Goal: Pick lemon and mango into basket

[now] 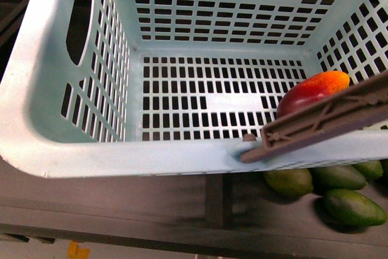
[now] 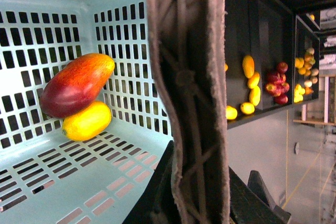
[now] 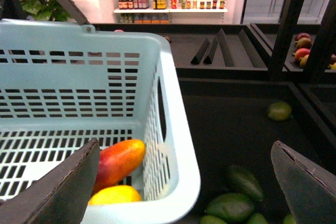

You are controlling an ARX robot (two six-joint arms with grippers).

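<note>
Mango [image 2: 76, 84] rests on lemon [image 2: 87, 120] inside basket [image 1: 36, 89]; right fingers [image 3: 58, 192] spread wide, left's state unclear.

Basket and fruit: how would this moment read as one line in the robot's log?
mango: in basket | lemon: in basket, touching mango | right gripper: open, empty | left gripper: state unclear

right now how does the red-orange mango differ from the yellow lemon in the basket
Colour: the elongated red-to-orange mango is deep red fading to orange, while the small smooth yellow lemon is plain bright yellow. Size: the mango is clearly longer than the lemon. Pose: the mango rests on top of the lemon and leans against the wall. Both lie in one corner of the light turquoise slotted plastic basket, touching each other.
</note>
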